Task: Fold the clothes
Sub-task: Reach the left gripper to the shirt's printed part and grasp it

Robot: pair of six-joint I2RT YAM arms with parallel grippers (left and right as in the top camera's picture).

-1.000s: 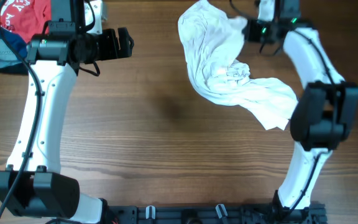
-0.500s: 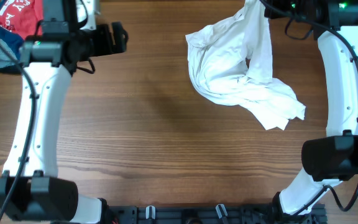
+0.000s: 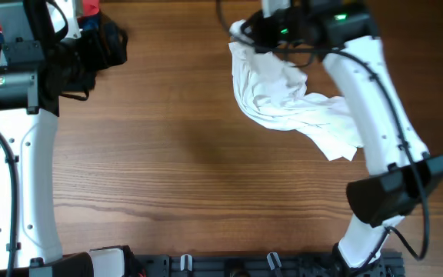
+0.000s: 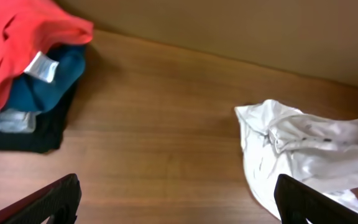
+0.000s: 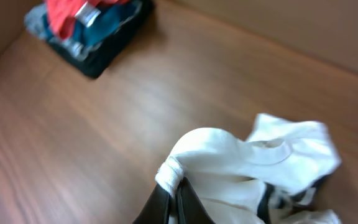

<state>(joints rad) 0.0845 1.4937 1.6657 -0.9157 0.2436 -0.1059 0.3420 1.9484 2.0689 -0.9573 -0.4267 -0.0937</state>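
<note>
White thin-fabric garment crumpled on brown wooden table, far right side.
We see right gripper clamped on its bunched edge, holding that edge up, about to let it go; left gripper gapes empty.

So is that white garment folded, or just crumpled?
Crumpled, not folded: the white garment lies bunched and wrinkled on the table, one edge pinched by the right gripper.

The surface lies bare across the middle; the clothes block the far right, a folded stack the far left.
</note>
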